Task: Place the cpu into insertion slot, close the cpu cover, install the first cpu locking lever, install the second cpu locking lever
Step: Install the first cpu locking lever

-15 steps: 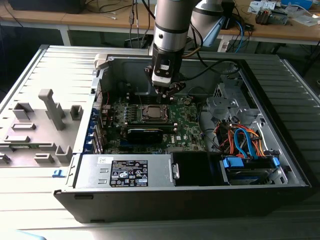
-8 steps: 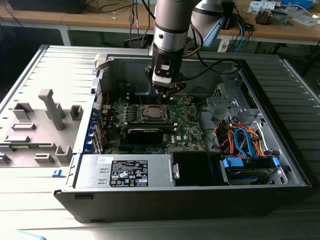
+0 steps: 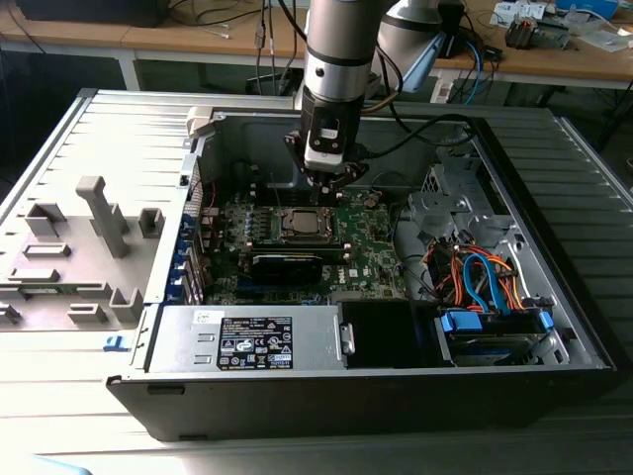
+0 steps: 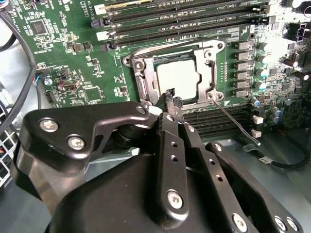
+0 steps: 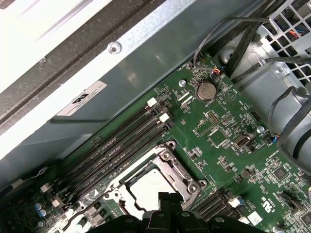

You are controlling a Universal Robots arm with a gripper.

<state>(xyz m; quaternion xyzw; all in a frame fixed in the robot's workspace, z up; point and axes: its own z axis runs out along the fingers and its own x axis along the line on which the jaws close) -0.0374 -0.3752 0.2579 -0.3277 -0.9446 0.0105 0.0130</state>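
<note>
In the exterior view, a grey tray of moulded holders lies at the exterior view's left, just beside the open case. Inside the case, the green board sits in the middle. The cpu rests in the slot on it. The cover is folded flat over the cpu, its silver frame around the chip's bare top. The hand hangs on the arm just over the slot's far edge. In the second wrist view its fingers are clenched together, grasping nothing, with the tips close over the cover's rim. A thin lever sticks out from the slot's corner, angled away over the board. Orange and blue cables fill the case at the exterior view's right.
</note>
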